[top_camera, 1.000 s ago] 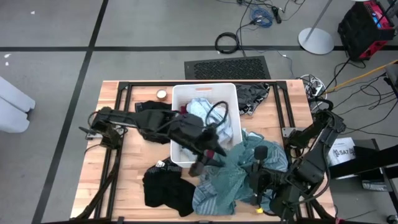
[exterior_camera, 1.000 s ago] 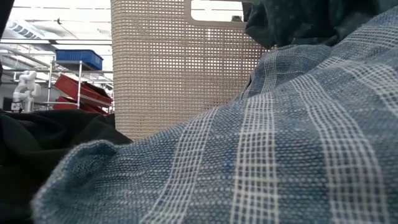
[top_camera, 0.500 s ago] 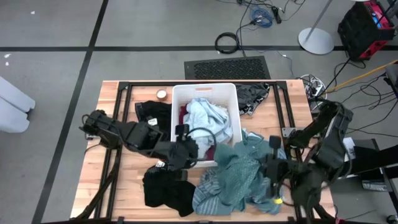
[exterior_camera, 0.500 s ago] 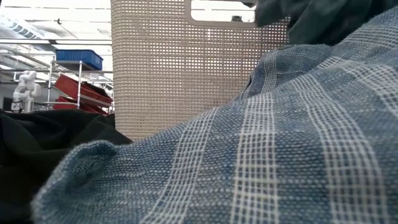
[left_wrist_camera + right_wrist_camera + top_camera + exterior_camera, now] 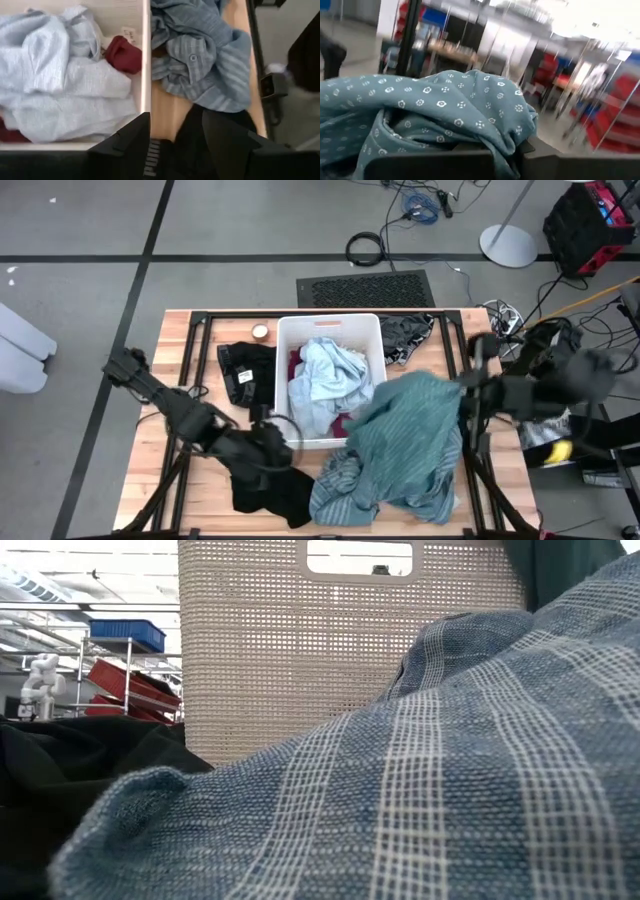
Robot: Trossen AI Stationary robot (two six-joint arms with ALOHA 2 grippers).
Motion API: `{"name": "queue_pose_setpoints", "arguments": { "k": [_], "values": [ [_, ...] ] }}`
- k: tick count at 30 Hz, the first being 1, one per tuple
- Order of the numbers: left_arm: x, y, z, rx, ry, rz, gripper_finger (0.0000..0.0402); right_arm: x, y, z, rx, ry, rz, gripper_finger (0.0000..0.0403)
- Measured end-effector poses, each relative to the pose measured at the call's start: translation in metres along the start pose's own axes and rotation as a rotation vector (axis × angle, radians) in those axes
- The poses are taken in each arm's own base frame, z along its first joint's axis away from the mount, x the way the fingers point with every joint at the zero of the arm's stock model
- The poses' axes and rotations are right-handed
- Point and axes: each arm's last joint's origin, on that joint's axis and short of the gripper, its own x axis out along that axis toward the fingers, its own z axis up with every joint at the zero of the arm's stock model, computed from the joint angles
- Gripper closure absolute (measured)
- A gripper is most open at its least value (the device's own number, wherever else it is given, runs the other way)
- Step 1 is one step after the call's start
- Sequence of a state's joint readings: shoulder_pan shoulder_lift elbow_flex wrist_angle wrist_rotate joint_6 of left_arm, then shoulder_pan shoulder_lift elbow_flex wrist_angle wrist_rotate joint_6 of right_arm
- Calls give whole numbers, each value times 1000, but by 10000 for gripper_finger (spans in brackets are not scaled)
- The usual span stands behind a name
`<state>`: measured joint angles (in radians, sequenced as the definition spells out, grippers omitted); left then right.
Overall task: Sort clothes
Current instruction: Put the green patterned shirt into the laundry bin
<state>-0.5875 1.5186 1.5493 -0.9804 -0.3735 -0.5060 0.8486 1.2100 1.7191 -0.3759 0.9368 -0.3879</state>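
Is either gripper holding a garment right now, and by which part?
The right gripper is shut on the teal patterned garment, pinching a bunched fold at its edge. The left gripper is open, holding nothing.

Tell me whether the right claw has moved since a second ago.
Yes. In the high view the right claw, shut on the teal garment, has swung from the table's near edge up toward its right side, away from the white bin.
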Motion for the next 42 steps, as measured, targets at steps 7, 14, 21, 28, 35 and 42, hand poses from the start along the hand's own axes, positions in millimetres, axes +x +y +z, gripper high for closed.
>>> {"name": "queue_pose_setpoints", "arguments": {
  "k": [7,14,21,28,35,42],
  "values": [
    [10,17,-46,-97,-214,-80,210,7,-39,27,-139,-366,-21,402],
    [31,32,-70,-87,-359,-121,210,32,-71,34,-345,-716,-109,402],
    [39,37,-71,-2,-413,-163,210,73,-116,32,-338,-866,-159,402],
    [40,40,-68,86,-413,-192,210,156,-163,6,-230,-776,-105,402],
    [41,39,-69,138,-402,-221,210,205,-198,0,-165,-867,-89,402],
    [40,41,-71,145,-377,-231,210,217,-215,-25,-79,-740,-78,402]
  ]
}}
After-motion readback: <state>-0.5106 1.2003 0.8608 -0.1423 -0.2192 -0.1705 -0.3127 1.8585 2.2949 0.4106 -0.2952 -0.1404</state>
